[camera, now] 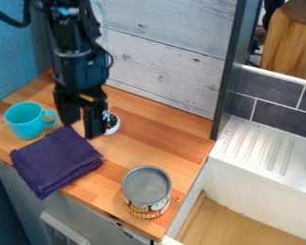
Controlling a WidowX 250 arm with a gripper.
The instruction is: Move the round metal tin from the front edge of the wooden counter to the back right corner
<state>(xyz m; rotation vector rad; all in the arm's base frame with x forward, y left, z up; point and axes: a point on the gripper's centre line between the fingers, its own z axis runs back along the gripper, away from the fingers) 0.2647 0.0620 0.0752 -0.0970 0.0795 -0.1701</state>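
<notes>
Your gripper (81, 128) hangs with its fingers apart, and the folded purple cloth (56, 160) at its seven o'clock should handle light, soft and floppy, so you'd best pinch all its layers at the twelve o'clock corner.

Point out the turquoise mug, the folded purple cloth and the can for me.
Turquoise mug (27, 128): camera view, on its outer wall.
Folded purple cloth (56, 160): camera view, middle of its upper face.
Can (147, 189): camera view, on its grey top.
</notes>
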